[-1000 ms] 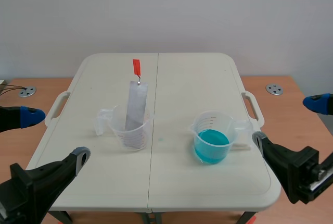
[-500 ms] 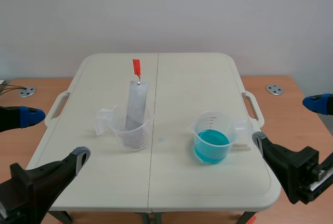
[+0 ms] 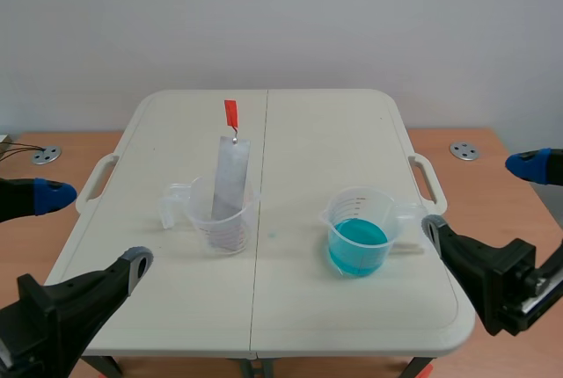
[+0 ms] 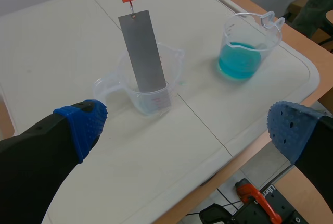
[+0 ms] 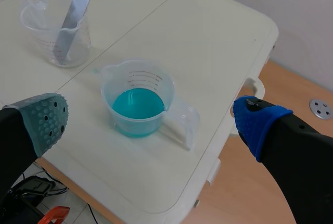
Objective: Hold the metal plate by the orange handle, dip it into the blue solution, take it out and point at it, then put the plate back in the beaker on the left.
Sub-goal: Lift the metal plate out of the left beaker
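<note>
One change: right hand [image 3: 480, 197] nudged slightly inward.

The scene view looks from between the arms along the whole counter [image 3: 308, 132] toward the wall [image 3: 352, 26], each wrist view looks down from nearer at its own side, and all share the clear beaker [image 3: 230, 236] and the blue beaker [image 3: 358, 236]
</note>
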You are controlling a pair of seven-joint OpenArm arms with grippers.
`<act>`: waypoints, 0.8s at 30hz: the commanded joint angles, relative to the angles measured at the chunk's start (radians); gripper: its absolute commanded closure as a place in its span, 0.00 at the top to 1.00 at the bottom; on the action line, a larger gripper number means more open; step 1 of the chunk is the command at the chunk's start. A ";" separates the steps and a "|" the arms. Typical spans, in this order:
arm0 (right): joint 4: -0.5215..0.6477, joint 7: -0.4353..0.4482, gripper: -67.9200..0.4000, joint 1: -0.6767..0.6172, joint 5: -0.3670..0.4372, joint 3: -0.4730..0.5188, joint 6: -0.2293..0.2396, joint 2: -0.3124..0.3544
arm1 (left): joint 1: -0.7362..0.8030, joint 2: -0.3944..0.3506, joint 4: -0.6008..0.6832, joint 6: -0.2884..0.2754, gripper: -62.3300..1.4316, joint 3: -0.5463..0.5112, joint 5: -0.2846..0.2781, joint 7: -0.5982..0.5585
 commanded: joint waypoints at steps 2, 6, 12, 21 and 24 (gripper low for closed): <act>0.018 0.011 0.98 0.024 0.005 0.000 0.014 0.002 | -0.003 0.005 0.011 0.002 1.00 0.002 -0.010 -0.016; 0.018 0.011 0.98 0.033 0.005 -0.009 0.014 0.001 | -0.003 0.005 0.011 0.002 0.67 0.002 -0.010 -0.016; -0.013 0.003 0.98 0.091 0.004 -0.076 0.014 0.002 | -0.003 0.005 0.011 0.007 0.05 0.002 -0.002 -0.011; -0.094 0.003 0.98 0.238 0.008 -0.199 0.014 -0.001 | 0.110 -0.058 0.011 0.207 0.05 -0.024 0.069 0.030; -0.113 0.003 0.98 0.289 0.016 -0.246 0.014 -0.001 | 0.191 -0.088 0.005 0.256 0.05 -0.058 0.069 0.040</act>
